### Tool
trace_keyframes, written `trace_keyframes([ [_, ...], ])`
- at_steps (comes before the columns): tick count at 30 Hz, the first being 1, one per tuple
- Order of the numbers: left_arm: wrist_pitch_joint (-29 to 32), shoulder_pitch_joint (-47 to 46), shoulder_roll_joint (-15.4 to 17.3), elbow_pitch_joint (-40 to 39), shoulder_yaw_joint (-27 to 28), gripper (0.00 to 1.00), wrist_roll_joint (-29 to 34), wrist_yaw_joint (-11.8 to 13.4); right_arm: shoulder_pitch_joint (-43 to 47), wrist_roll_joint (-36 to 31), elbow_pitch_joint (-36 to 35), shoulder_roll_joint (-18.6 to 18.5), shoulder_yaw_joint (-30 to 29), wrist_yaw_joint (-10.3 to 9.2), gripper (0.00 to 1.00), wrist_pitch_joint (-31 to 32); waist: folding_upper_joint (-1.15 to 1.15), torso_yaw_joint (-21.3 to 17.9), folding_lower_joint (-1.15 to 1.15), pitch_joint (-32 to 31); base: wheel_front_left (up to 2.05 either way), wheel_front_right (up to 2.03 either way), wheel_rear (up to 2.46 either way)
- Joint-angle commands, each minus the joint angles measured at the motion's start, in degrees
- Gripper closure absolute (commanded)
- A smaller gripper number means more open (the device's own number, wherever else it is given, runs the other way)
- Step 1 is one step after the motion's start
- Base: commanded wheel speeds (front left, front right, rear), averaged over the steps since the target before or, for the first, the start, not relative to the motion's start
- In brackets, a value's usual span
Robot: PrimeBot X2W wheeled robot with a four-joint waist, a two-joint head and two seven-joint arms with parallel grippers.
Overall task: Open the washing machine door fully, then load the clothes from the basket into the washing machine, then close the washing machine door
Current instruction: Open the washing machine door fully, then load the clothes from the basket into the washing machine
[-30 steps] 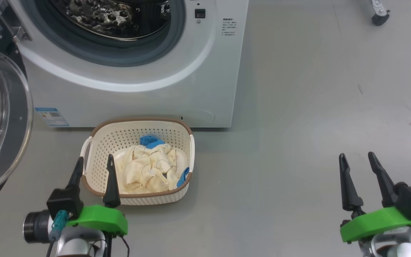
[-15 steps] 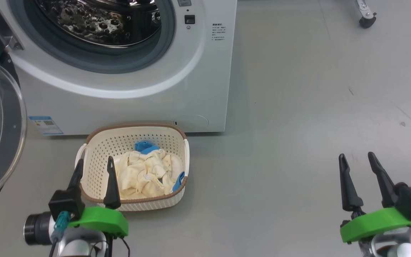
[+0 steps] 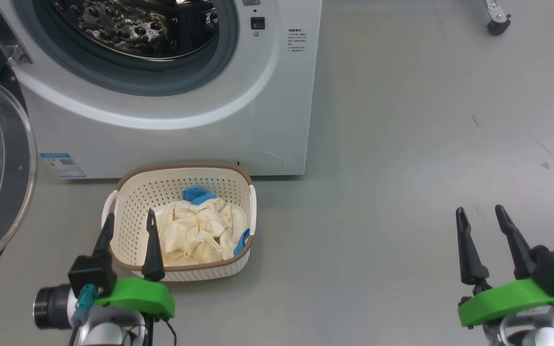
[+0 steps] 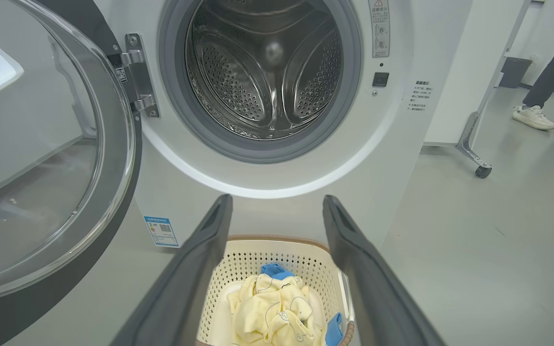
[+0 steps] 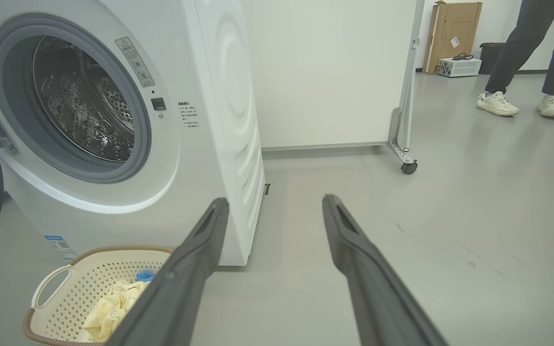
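Observation:
The white washing machine (image 3: pixel 161 139) stands at the top with its steel drum (image 4: pixel 267 72) bare. The washing machine door (image 3: pixel 3 168) hangs swung out at the left, glass bowl showing. On the floor right before the machine sits the cream basket (image 3: pixel 176 168), holding the cream-yellow and blue clothes (image 3: pixel 200 233). My left gripper (image 3: pixel 130 216) is open, its fingertips over the basket's near left corner and touching nothing. Far to the right, my right gripper (image 3: pixel 479 210) is open over bare floor. The left wrist view looks between the left gripper (image 4: pixel 277 199) fingers at the clothes (image 4: pixel 272 312).
Grey floor spreads wide to the right of the machine. In the right wrist view a white panel on a castor (image 5: pixel 408 167) stands behind the machine, and a person's legs (image 5: pixel 522 57) are far back at the right. The open door (image 4: pixel 41 144) takes up the left side.
The whole head picture has shifted a little left and down, so the camera moved. Both grippers stay open and the basket and clothes lie as before.

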Motion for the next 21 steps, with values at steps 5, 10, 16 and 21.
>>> trace_keyframes([
  [5, 0.54, -1.01, 1.35, -2.87, 1.78, 0.0, 0.23, 0.68, -0.88, -0.03, -1.63, -0.58, 1.02, 0.21, 0.0, -0.42, 0.0, 0.23, 0.0, -0.18, 0.0, 0.0, 0.0],
  [10, 1.13, -0.15, 1.38, -3.77, 1.48, 0.0, -0.09, 0.93, -0.76, -0.2, -1.66, -0.58, 1.03, 0.21, 0.0, -0.33, 0.0, 0.48, 0.0, -0.35, 0.0, 0.0, 0.0],
  [16, 1.82, 0.84, 1.41, -4.94, 0.9, 0.0, -0.23, 1.25, -0.64, -0.29, -1.75, -0.58, 1.03, 0.21, 0.0, -0.18, 0.0, 0.74, 0.0, -0.43, 0.18, -0.18, 0.0],
  [21, 2.06, 1.27, 1.71, -5.64, 0.45, 0.0, -0.59, 0.87, -0.52, -0.35, -1.84, -0.58, 1.05, 0.21, 0.0, -0.1, 0.0, 0.82, 0.0, -0.56, 0.89, -0.89, 0.0],
])
